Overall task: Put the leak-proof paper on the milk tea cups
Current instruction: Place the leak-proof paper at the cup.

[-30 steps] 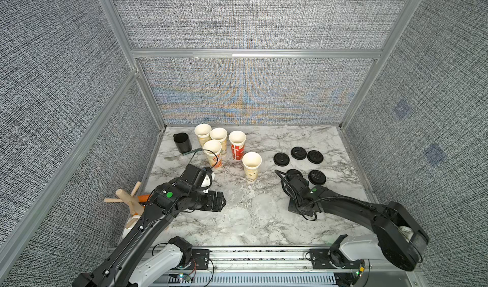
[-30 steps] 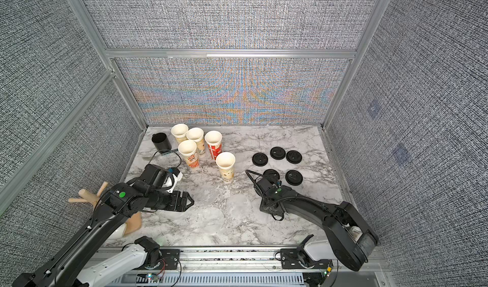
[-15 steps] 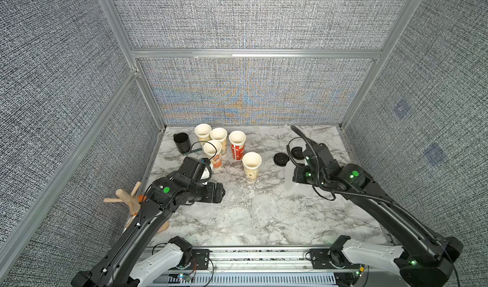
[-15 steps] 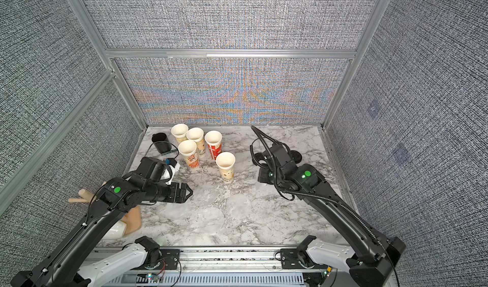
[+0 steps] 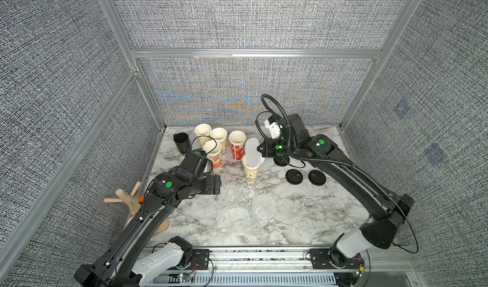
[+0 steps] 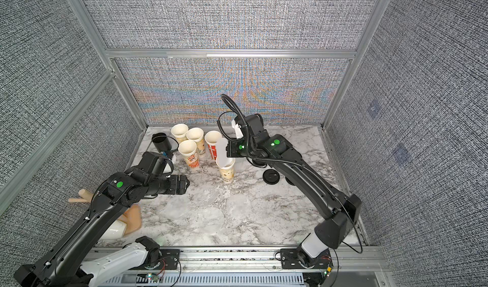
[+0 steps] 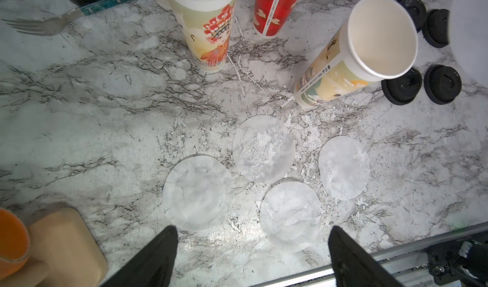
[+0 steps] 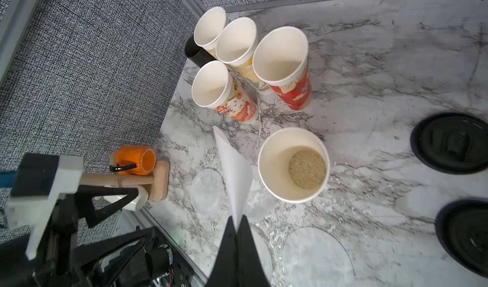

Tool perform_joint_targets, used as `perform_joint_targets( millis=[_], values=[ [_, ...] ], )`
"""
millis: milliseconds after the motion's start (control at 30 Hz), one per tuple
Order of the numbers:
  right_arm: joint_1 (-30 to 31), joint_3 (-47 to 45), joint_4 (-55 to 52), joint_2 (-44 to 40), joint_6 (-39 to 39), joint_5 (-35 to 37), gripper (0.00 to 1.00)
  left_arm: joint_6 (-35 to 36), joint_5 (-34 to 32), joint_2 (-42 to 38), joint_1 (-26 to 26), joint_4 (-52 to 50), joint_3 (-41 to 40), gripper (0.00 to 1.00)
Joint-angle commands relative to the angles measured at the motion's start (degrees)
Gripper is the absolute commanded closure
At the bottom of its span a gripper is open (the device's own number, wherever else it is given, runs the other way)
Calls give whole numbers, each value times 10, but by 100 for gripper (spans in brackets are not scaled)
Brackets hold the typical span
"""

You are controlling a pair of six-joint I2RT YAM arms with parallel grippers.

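Five milk tea cups stand at the back left; the front one (image 5: pixel 250 164) (image 8: pixel 293 164) has brown grains at its bottom. My right gripper (image 5: pixel 260 151) (image 8: pixel 237 221) is shut on the edge of a leak-proof paper (image 5: pixel 252 147) (image 8: pixel 235 172), which stands on edge just above and beside that cup's rim. Several more papers (image 7: pixel 198 193) (image 7: pixel 263 148) lie flat on the marble. Above them my left gripper (image 5: pixel 217 184) (image 7: pixel 252 230) hovers open and holds nothing.
Black lids (image 5: pixel 294 177) (image 5: pixel 317 177) lie right of the cups, under the right arm. A black mug (image 5: pixel 181 141) and a fork (image 7: pixel 34 25) sit at the back left. A wooden mug rack (image 5: pixel 132 201) with an orange mug (image 8: pixel 134 160) stands at the left edge.
My right arm has lifted off the marble near the lids and swung back-left to the front cup, carrying a paper. The left arm has shifted only slightly.
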Motion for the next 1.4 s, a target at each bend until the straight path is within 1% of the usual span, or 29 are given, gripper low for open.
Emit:
perform_joint_targets(
  millis=[0, 233, 433, 633, 867, 1067, 1367],
  values=[
    [-3, 15, 27, 41, -7, -19, 96, -2, -18, 1, 0, 11, -3, 9],
    [-22, 3, 37, 98, 1, -11, 95, 2, -13, 11, 0, 18, -12, 9],
    [-27, 3, 25, 120, -1, 2, 95, 7, -13, 14, 0, 21, -18, 9],
    [-28, -2, 2, 118, -4, 49, 94, 9, -12, 14, 0, 23, -24, 9],
    [-29, -11, -16, 111, -10, 82, 93, 9, -6, 18, 0, 34, -29, 9],
    [-27, -26, -11, 107, -9, 79, 90, 10, -2, 22, 0, 37, -28, 9],
    [-20, -41, 12, 97, 6, 49, 87, 12, -4, 18, 0, 37, -30, 9]
  ],
)
